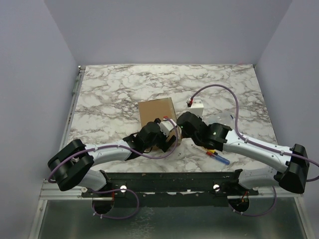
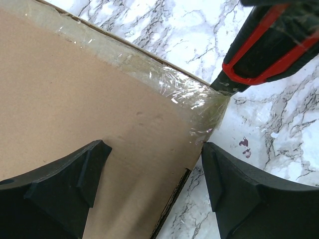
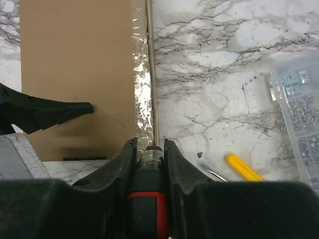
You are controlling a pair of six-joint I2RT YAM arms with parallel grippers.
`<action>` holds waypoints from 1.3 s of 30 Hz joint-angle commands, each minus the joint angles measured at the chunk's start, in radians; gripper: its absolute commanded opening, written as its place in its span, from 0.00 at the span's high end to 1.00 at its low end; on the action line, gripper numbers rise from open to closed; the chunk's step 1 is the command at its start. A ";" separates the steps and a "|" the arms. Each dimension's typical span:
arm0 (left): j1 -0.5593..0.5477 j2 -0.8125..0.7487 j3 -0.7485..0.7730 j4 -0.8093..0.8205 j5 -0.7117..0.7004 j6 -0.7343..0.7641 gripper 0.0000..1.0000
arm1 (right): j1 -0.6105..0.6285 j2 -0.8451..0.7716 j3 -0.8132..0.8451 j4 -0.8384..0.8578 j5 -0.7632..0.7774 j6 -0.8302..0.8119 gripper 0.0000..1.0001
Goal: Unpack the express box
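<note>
Two arms at the express box point(image 1: 155, 112), which lies flat and closed near the middle of the marble table point(image 1: 114, 89), lid side up. The left gripper point(image 2: 154, 149) hangs over the box's near right corner with its jaws spread wide and nothing between them: one finger is above the cardboard, the other above bare marble just beside the corner. The right gripper point(image 3: 150, 144) is clamped on a black-and-red tool point(image 3: 147, 199), whose tip meets the box's right edge where clear tape point(image 2: 169, 82) wraps the seam; whether the tip is cutting the tape cannot be told. Right of the box, apart from it, lie a yellow-handled tool point(image 3: 241, 167) and a clear plastic case point(image 3: 299, 124) of small metal parts
</note>
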 commanded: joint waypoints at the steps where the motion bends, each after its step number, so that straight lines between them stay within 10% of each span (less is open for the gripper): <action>1: 0.030 0.036 0.001 -0.063 -0.110 -0.002 0.16 | 0.044 -0.046 0.023 -0.022 -0.058 0.047 1.00; 8: 0.030 -0.100 0.057 -0.222 -0.124 -0.010 0.06 | -0.011 -0.019 0.133 -0.014 0.020 -0.073 1.00; 15: 0.030 -0.281 0.091 -0.365 -0.076 -0.279 0.07 | -0.295 0.043 0.190 0.183 -0.238 -0.283 1.00; 23: 0.027 -0.307 0.040 -0.386 0.030 -0.727 0.24 | -0.555 0.392 0.445 0.375 -0.648 -0.296 1.00; 33: 0.013 -0.266 -0.096 -0.219 0.004 -0.897 0.42 | -0.589 0.892 0.992 0.317 -0.826 -0.219 1.00; 39: 0.014 -0.151 -0.080 -0.207 -0.080 -0.913 0.52 | -0.590 0.999 1.049 0.270 -0.821 -0.205 1.00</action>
